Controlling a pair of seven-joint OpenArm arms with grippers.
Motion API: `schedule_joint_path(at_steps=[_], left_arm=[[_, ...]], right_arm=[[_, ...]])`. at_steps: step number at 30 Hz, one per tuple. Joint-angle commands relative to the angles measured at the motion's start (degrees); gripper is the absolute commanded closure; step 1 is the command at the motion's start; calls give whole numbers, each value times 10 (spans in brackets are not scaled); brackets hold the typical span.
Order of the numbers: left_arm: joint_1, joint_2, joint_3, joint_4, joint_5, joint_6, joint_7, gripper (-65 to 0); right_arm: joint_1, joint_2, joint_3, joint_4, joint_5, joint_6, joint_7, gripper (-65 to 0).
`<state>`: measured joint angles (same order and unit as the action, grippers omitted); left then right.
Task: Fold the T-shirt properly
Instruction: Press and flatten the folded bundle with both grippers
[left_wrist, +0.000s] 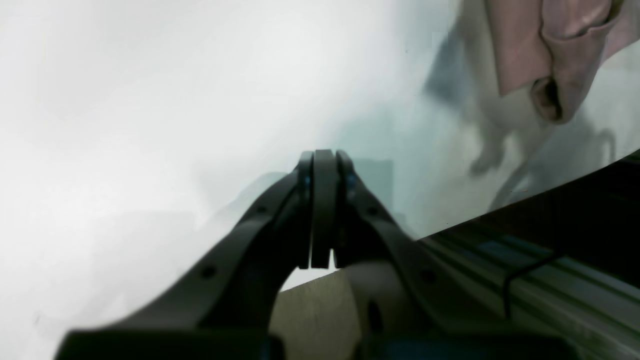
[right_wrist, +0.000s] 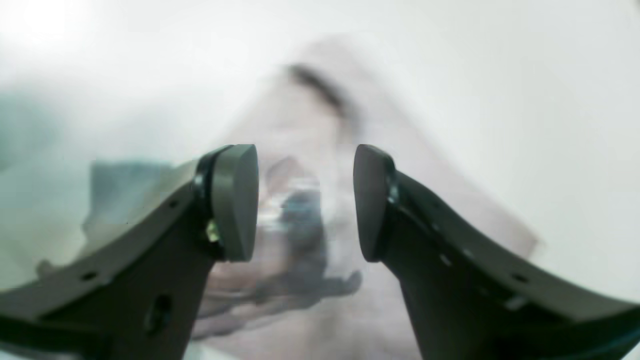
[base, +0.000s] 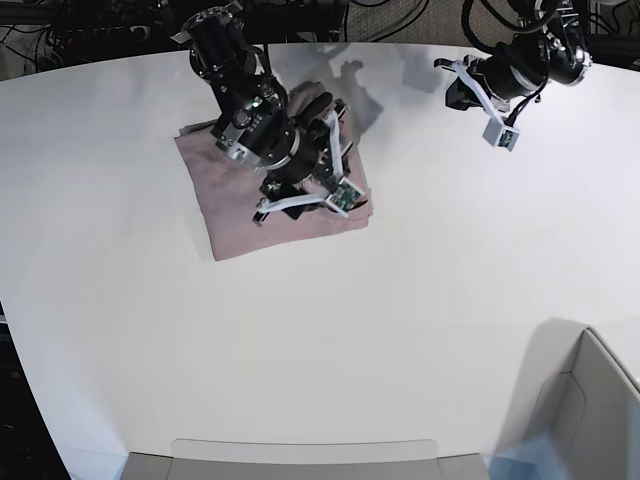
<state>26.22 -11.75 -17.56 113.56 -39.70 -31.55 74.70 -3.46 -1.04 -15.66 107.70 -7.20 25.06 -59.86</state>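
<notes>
The mauve-pink T-shirt (base: 222, 218) lies folded into a rough rectangle on the white table (base: 400, 300), at the upper left of the base view. My right gripper (base: 315, 165) hovers over the shirt's right part. In the right wrist view it (right_wrist: 306, 202) is open, with blurred pink cloth (right_wrist: 430, 170) below it and nothing between the pads. My left gripper (base: 450, 85) is near the table's far right, away from the shirt. In the left wrist view it (left_wrist: 322, 210) is shut and empty, and a corner of the shirt (left_wrist: 520, 50) shows at the top right.
A grey box (base: 590, 400) stands at the front right corner. A flat grey tray edge (base: 300, 455) runs along the front. Cables and dark gear (base: 100, 20) sit behind the table's back edge.
</notes>
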Motion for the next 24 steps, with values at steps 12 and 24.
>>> schedule_joint_path(at_steps=[12, 24], left_arm=[[-72, -43, 293, 26, -6, -1, -143, 0], [-187, -43, 528, -69, 83, 1, -157, 0]], right_arm=[[110, 99, 159, -54, 1, -1, 5, 0], [138, 139, 160, -191, 0, -1, 9, 0]])
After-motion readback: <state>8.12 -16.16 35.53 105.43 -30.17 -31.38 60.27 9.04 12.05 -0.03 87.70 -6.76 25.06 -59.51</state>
